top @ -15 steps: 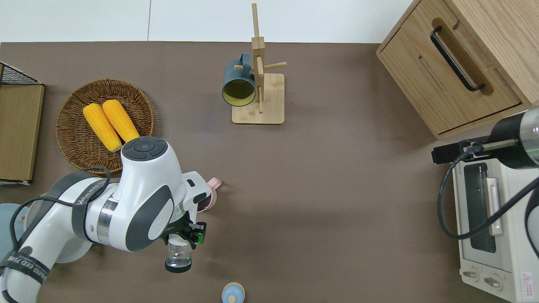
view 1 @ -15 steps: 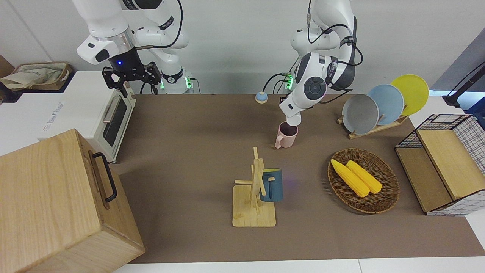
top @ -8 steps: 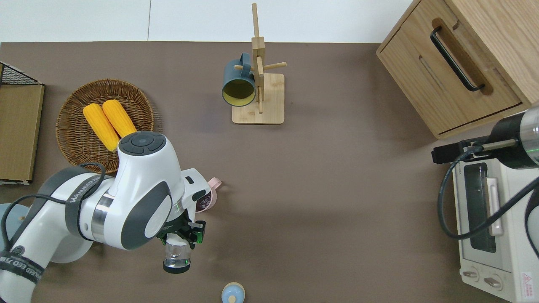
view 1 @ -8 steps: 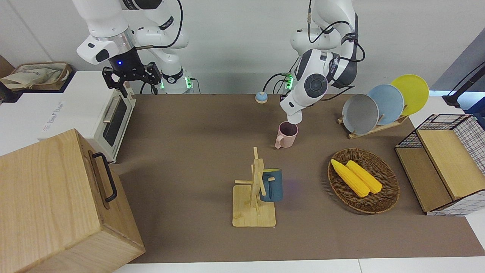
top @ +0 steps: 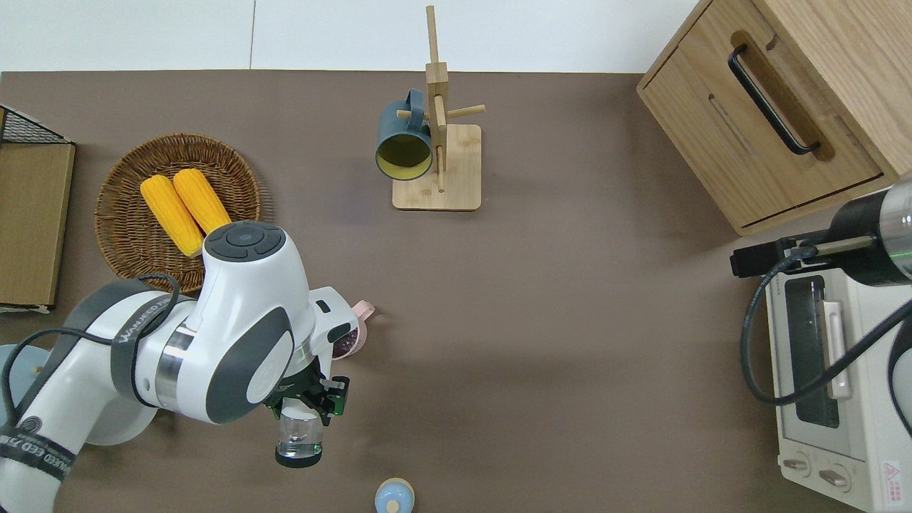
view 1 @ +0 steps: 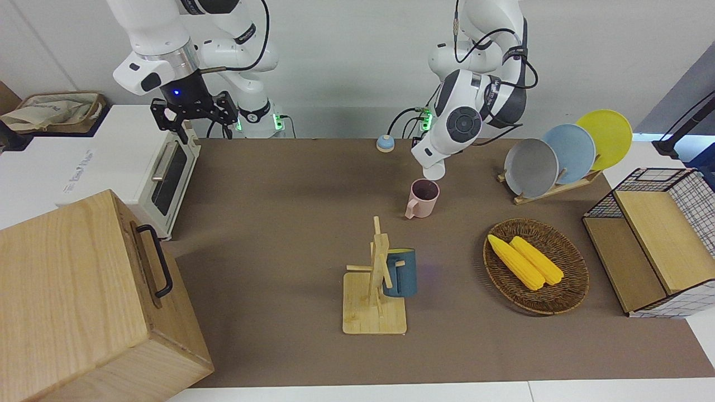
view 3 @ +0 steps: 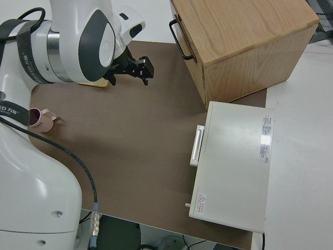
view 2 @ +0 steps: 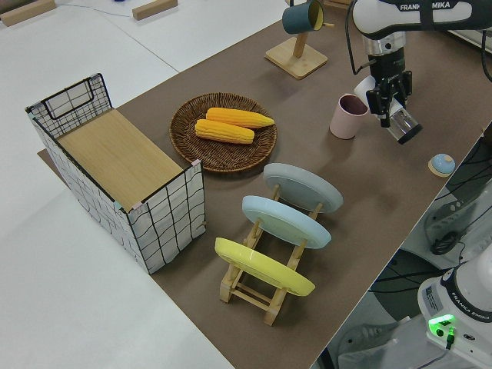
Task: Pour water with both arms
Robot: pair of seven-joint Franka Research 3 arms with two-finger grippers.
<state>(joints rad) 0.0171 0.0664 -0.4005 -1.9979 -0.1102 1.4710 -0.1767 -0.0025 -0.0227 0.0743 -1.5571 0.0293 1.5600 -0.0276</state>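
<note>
My left gripper [top: 305, 410] is shut on a clear container with a white top and a black end and holds it tilted in the air, over the bare tabletop between a pink mug [top: 354, 333] and a small blue knob [top: 394, 495]. The left side view has the gripper [view 2: 390, 104] and the container [view 2: 403, 127] just beside the pink mug [view 2: 347, 115]. The pink mug [view 1: 423, 198] stands upright with something dark inside it. From the front, the white wrist hides the left gripper's fingers. The right gripper [view 1: 194, 114] is parked and looks open.
A wooden mug rack [top: 436, 153] carries a blue mug [top: 404, 146]. A wicker basket [top: 114, 235] holds two corn cobs. A plate rack [view 1: 558, 156] and a wire basket [view 1: 653, 240] stand at the left arm's end. A wooden box [top: 776, 107] and a toaster oven [top: 819, 385] stand at the right arm's end.
My left wrist has risen away from the pink mug's rim. The right arm has not moved.
</note>
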